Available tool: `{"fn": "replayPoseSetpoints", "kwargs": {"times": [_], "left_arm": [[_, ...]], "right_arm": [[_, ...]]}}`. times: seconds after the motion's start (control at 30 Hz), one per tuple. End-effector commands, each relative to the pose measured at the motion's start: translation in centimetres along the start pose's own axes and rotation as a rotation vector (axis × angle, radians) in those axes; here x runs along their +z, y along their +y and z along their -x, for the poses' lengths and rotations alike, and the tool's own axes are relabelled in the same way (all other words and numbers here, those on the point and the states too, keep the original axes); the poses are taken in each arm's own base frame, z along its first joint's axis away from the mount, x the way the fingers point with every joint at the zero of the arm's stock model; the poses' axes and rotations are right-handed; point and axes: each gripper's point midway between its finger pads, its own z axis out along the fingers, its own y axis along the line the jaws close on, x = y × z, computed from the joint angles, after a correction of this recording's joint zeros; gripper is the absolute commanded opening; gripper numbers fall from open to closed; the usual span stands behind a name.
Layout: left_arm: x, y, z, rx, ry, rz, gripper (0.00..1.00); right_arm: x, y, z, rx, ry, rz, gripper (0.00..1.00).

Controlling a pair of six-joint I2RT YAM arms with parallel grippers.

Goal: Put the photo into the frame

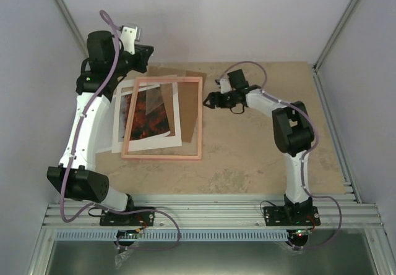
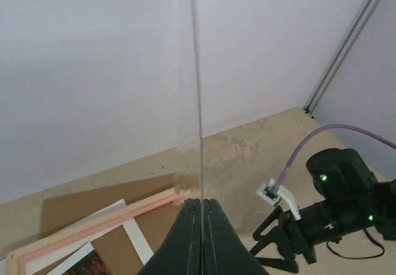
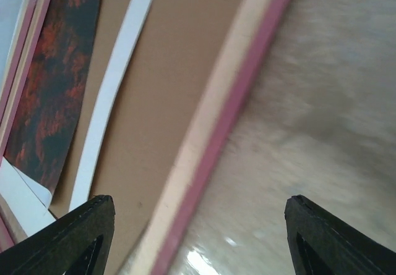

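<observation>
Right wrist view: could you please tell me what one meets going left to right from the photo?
photo → white mat strip → brown backing board → pink frame → table

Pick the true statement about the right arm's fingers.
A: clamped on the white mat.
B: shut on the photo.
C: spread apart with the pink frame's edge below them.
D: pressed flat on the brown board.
C: in the right wrist view the right fingers stand wide apart and hold nothing, and the pink edge of the frame runs beneath the gap between them.
</observation>
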Motion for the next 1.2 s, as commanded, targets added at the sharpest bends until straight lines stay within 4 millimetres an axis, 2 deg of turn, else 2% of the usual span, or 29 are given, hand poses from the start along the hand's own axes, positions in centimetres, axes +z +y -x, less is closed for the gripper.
{"fn": "replayPoseSetpoints", "kwargs": {"times": [0.0,0.23,0.4,0.5,0.57,0.6,0.67,0.73,0.8,0.87,0.93,1.0,1.1,1.17], "left_arm": [[-1.2,0.4,0.3,0.028,-0.021,0.050,0.00],[-1.4,0.5,0.4,-0.020,-0.030,0.054,0.00],[-1.7,0.6,0.7,-0.023,-0.041,0.067,0.00],[-1.7,0.5,0.5,-0.030,-0.036,0.062,0.00],[-1.6,0.5,0.4,-0.026,-0.035,0.057,0.00],[-1.6,0.5,0.6,-0.023,-0.037,0.056,0.00],[-1.5,0.3,0.9,-0.018,-0.042,0.041,0.00],[-1.2,-0.4,1.2,-0.026,-0.046,-0.006,0.00],[-0.9,-1.0,1.4,-0.042,-0.048,-0.052,0.00],[-0.6,-1.4,1.8,-0.055,-0.053,-0.087,0.00],[-0.4,-1.9,2.1,-0.058,-0.057,-0.124,0.00],[-0.1,-2.4,2.1,-0.075,-0.059,-0.165,0.00],[0.6,-3.4,1.7,-0.123,-0.047,-0.243,0.00],[1.3,-4.9,1.1,-0.137,-0.029,-0.302,0.00]], "right_arm": [[3.0,1.7,0.2,-0.041,0.012,-0.073,0.76],[6.7,2.1,-0.7,-0.027,0.015,-0.187,0.69],[7.8,2.0,-0.9,-0.003,0.010,-0.264,0.58],[8.4,1.0,-1.9,0.014,0.028,-0.314,0.53],[8.6,0.4,-2.4,0.027,0.046,-0.321,0.42],[8.4,0.4,-2.5,0.031,0.050,-0.319,0.31],[7.2,0.9,-2.0,0.041,0.041,-0.298,0.13],[5.4,1.8,-1.2,0.057,0.026,-0.254,0.02],[2.6,2.6,0.0,0.063,-0.017,-0.228,0.01],[-1.2,3.2,1.6,0.062,-0.087,-0.227,0.00],[-3.9,2.4,1.9,0.075,-0.127,-0.257,0.00],[-5.8,0.6,1.3,0.076,-0.139,-0.313,0.01],[-6.8,-2.6,-1.6,0.074,-0.092,-0.381,0.00],[-6.9,-4.3,-3.7,0.075,-0.043,-0.407,0.00]]}}
